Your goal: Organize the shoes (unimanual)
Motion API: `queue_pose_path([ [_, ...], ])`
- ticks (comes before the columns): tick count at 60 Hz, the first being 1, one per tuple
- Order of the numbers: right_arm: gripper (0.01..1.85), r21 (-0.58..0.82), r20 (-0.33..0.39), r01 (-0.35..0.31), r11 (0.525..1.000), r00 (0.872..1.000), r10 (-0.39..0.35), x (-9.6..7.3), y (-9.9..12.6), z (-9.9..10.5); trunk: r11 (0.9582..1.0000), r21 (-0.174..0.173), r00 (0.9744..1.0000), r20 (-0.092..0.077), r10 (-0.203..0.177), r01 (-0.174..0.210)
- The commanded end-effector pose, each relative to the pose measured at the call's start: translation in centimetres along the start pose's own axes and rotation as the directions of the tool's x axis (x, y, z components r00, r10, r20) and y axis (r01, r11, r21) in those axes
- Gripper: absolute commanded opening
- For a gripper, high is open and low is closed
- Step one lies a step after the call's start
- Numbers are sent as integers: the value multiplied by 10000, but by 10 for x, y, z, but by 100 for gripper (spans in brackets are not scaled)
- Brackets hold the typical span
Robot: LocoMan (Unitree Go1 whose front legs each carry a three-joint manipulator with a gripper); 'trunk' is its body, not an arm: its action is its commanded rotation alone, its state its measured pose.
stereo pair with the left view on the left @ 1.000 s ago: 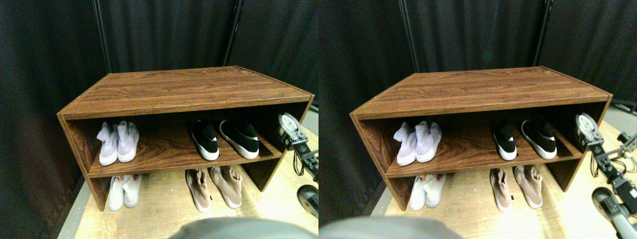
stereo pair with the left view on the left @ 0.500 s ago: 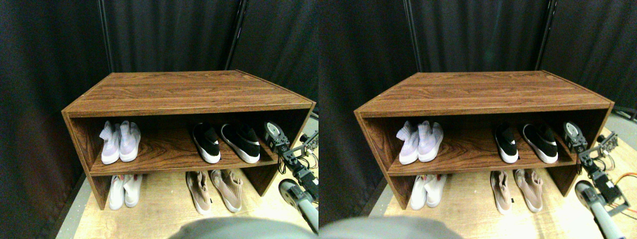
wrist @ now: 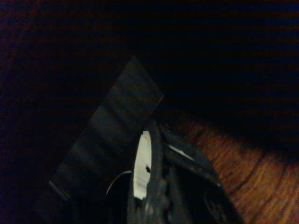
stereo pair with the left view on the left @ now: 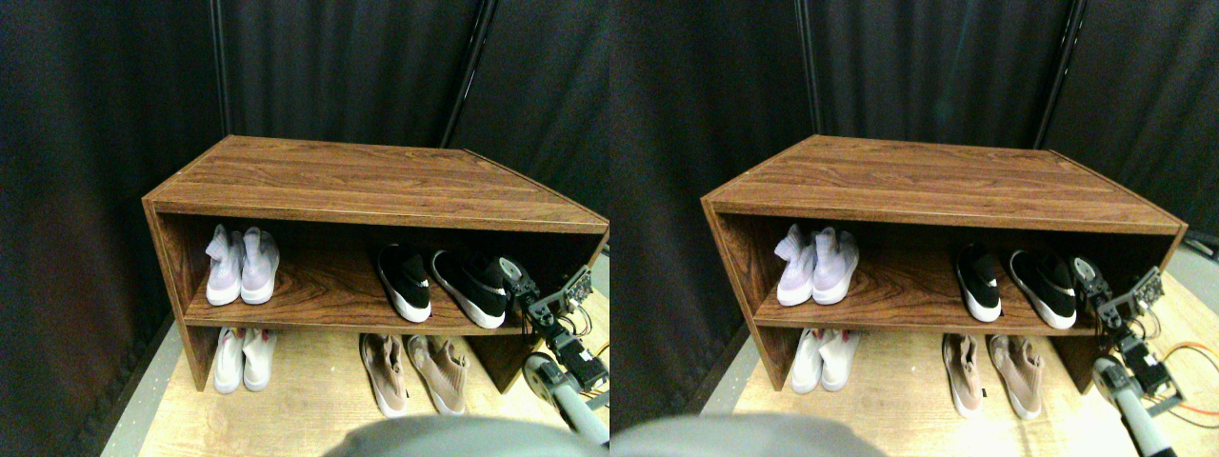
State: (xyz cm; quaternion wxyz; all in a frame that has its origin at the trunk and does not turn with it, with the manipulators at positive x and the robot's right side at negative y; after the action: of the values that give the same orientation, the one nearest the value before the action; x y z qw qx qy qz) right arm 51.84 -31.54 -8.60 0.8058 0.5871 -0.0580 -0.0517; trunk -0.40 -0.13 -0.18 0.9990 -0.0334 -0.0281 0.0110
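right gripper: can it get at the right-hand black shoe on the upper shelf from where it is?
Probably yes. The right gripper sits at the open shelf front beside the right-hand black shoe, with nothing between them. The shelf's side panel crowds its outer side.

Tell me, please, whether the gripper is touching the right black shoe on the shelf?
Cannot tell: in the stereo pair view the gripper overlaps the right black shoe, hiding any gap; the wrist view is too dark.

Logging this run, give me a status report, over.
Right gripper at the shelf's right end, beside the black pair. Jaw state unreadable. Nothing between them.
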Motion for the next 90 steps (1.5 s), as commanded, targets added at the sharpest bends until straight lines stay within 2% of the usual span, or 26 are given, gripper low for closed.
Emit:
queue_pose_path([
  [1, 6, 322, 15, -329, 9989, 9995, 328, -1, 4, -7, 9998, -96, 9995, -246, 186, -189],
  [12, 6, 173, -72, -327, 9993, 9994, 329, -8, 5, -22, 9995, -165, 9993, -248, 262, -266],
  [30, 6, 315, -28, -88, 9995, 10000, 89, -6, 9, -37, 9989, -275, 9989, -276, 382, -390],
  [39, 6, 429, -362, -2, 9991, 9993, 18, -1, 11, -43, 9983, -355, 9984, -337, 451, -463],
  [46, 6, 245, -901, -207, 9995, 9957, 228, 2, 11, -49, 9979, -395, 9981, -364, 497, -511],
  [58, 6, -43, -1010, -197, 9998, 9947, 192, 3, 13, -59, 9975, -420, 9977, -400, 545, -562],
  [72, 6, 252, -1024, -168, 9995, 9946, 193, -5, 16, -64, 9975, -418, 9975, -440, 559, -578],
  [74, 6, 470, -850, -56, 9989, 9963, 96, -7, 17, -66, 9976, -406, 9975, -445, 547, -566],
  [90, 6, 742, -1146, -134, 9972, 9932, 219, -15, 16, -67, 9981, -377, 9978, -477, 469, -487],
])
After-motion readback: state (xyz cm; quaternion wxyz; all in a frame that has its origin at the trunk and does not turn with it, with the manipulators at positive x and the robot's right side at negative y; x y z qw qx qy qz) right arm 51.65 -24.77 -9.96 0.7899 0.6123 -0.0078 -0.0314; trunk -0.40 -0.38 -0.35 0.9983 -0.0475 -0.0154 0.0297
